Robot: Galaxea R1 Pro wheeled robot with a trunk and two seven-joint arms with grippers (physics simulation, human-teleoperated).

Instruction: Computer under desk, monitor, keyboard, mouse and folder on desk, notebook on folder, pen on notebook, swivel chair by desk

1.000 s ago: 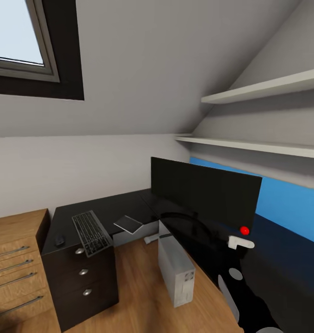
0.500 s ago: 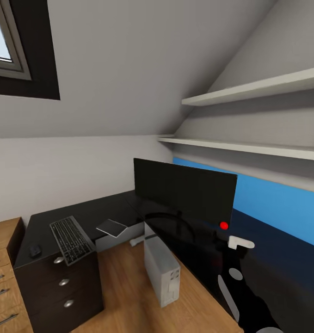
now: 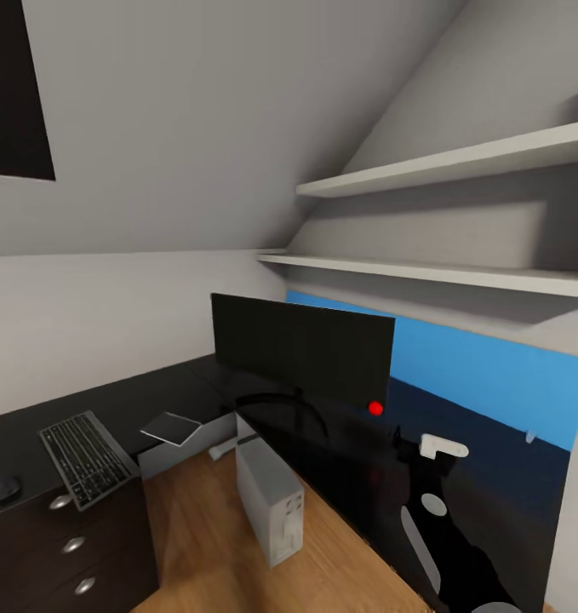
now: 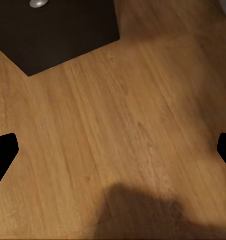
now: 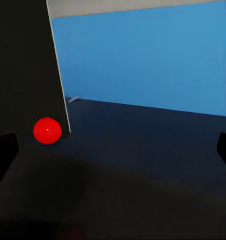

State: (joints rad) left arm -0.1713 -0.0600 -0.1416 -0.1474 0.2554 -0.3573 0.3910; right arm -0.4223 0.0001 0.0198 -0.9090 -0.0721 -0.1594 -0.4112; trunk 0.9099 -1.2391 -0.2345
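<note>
a: so what's the step here? looks like it's lining up on the tabletop (image 3: 178, 387) to sort the gear, and the swivel chair and folder aren't in sight at all.

b: yeah, my guess is it's closing in on the monitor (image 3: 301, 352) end. to do it well i'd square the base to the long edge before reaching, keep the right arm low, and not clip that screen.

a: where's the right tool (image 5: 113, 150)?

b: its wrist view has both dark finger tips at the outer edges, so spread wide, holding nothing. the monitor's edge is just beside it, on its left, with the blue back panel (image 5: 142, 55) ahead and bare tabletop under it.

a: and the left tool (image 4: 113, 155)?

b: also spread, nothing in it, pointing down at the wood floor (image 4: 122, 125) near the drawer unit (image 4: 58, 30).

a: rest of the stuff?

b: keyboard (image 3: 84, 458), mouse (image 3: 7, 488) and notebook (image 3: 171, 428) lie well off to the right tool's left, on the far wing. computer (image 3: 270, 501) stands on the floor beside the tabletop edge, not clearly tucked under it.
</note>
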